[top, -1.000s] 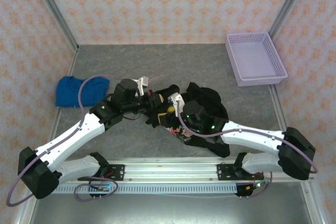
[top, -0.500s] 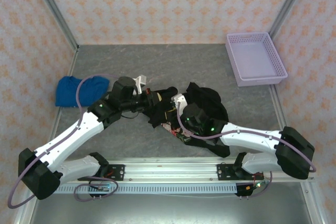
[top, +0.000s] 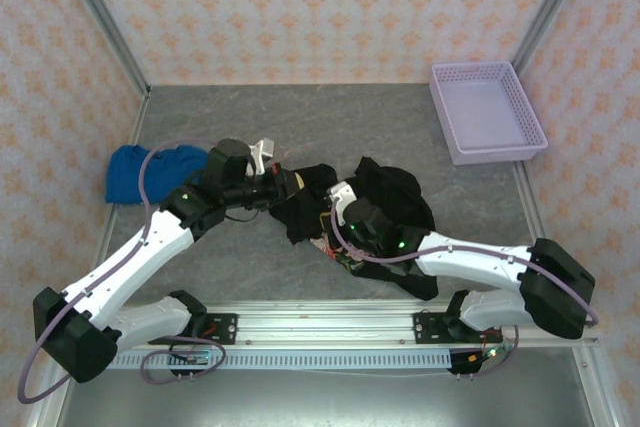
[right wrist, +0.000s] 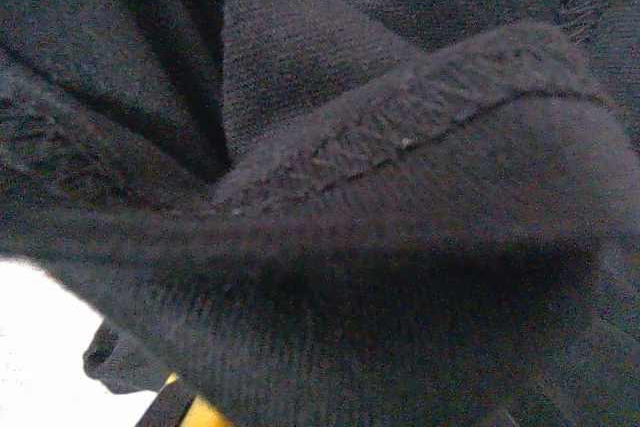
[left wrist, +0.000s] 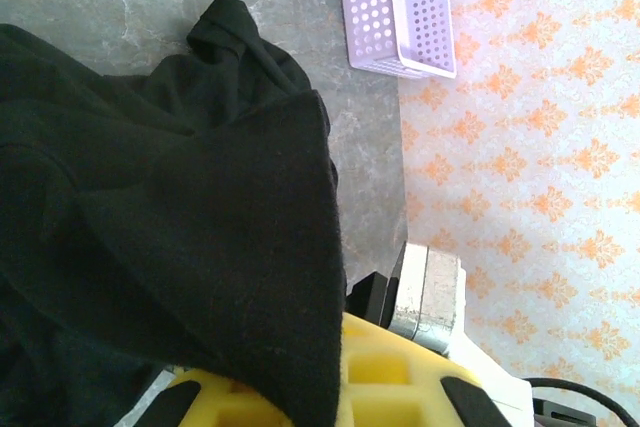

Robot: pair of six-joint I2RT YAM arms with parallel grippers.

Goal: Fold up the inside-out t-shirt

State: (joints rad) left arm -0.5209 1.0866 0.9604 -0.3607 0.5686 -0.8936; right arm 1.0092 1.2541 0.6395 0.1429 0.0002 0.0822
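Holds the left claw pinched tight on a fold of the inside-out t-shirt, with black cloth draping over its yellow fingers. Holds the right claw closed too, buried in bunched fabric beside a stitched hem, apparently gripping it. Brings both claws almost tip to tip at the middle of the grey desk. Finds the shirt crumpled in a heap under and to the right of them. Shows a blue garment well apart at the left edge, and a lilac basket at the far right corner.
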